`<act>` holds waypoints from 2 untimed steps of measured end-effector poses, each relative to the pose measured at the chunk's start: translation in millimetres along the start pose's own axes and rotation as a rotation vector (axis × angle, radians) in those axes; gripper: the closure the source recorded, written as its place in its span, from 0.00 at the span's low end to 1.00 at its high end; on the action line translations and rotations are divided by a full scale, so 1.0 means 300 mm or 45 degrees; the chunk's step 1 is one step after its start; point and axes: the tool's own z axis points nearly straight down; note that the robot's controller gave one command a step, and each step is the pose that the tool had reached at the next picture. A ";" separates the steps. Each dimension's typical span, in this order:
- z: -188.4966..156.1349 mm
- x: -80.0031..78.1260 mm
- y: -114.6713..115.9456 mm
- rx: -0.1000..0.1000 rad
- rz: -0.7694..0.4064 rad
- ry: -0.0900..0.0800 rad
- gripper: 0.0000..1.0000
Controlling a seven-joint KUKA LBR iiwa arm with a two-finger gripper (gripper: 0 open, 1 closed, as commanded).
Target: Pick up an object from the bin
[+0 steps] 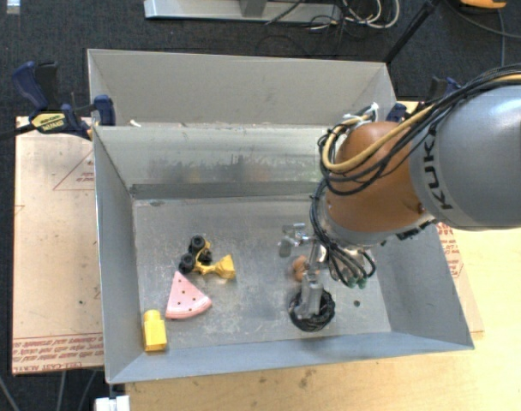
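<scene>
My gripper [311, 305] reaches down near the bin's front wall, right of the middle. Its fingertips stand on a small dark round thing [317, 317] on the floor there. A small orange-brown piece [300, 266] lies just behind the gripper, partly hidden by it. Whether the dark thing sits between the fingers is hidden by the gripper's own body.
To the left lie a pink wedge with dark dots [186, 296], a yellow block [154, 330] at the front-left corner, and a yellow toy with black wheels [205, 261]. The arm's orange cover and cables hang over the bin's right half.
</scene>
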 end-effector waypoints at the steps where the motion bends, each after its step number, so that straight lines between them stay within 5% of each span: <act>1: 0.008 0.037 -0.078 0.004 0.055 0.012 0.00; 2: 0.205 0.120 -0.176 -0.002 0.271 0.002 1.00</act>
